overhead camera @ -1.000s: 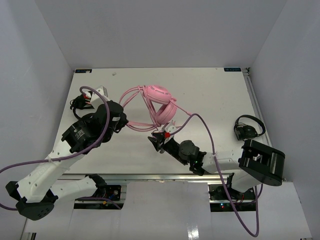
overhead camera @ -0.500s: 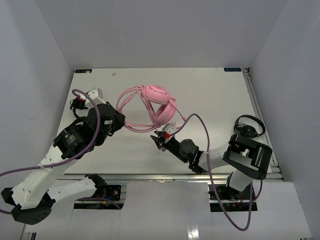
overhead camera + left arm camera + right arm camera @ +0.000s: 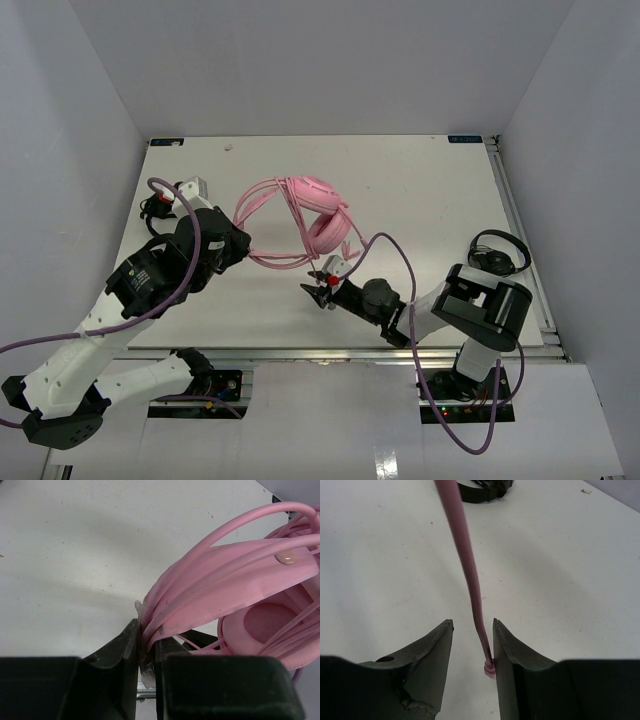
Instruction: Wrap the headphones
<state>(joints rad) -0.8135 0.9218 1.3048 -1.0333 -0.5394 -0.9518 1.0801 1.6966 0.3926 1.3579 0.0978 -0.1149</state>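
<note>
Jaws: left gripper (image 3: 145, 636) clenched on headphones (image 3: 240, 582) band, right gripper (image 3: 472, 626) parted around slack cable (image 3: 468, 565), which it should re-pinch near its end, then wrap under tension.

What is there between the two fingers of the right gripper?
The pink cable runs through the gap of the right gripper, close to one finger, and it is not clamped. The right wrist view shows it.

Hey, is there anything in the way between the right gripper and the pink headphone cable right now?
Nothing visible. The cable runs between the parted fingers of the right gripper, its tip against one finger. The left gripper is clamped on the headband and cable loops of the headphones.
</note>
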